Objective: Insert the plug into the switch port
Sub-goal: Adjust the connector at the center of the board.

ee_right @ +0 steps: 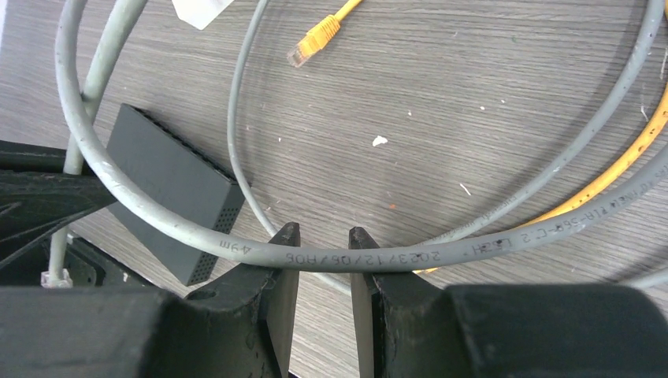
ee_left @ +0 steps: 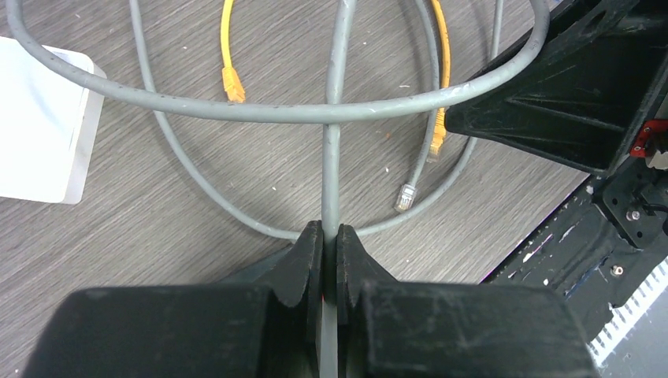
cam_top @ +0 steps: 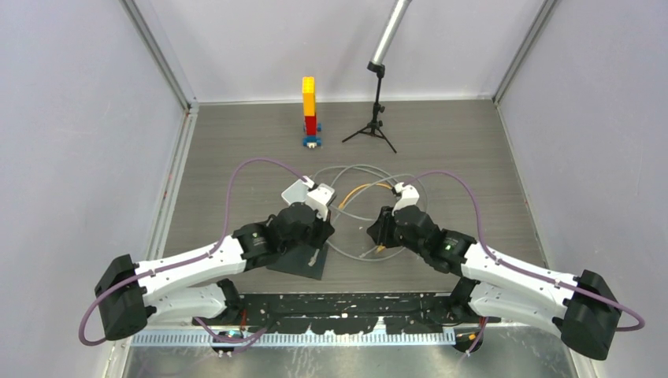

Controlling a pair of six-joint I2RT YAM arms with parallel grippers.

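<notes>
My left gripper is shut on a thick grey cable, which runs straight up out of the jaws. In the right wrist view that cable ends in a clear plug, low beside the left gripper. The white box lies flat on the table to the left; its switch port does not show. My right gripper stands open. A loop of the same grey cable lies across its fingertips without being pinched.
A black box lies under the left gripper. A thinner grey cable with a clear plug and an orange cable with plugs coil between the arms. A brick tower and a small tripod stand at the back.
</notes>
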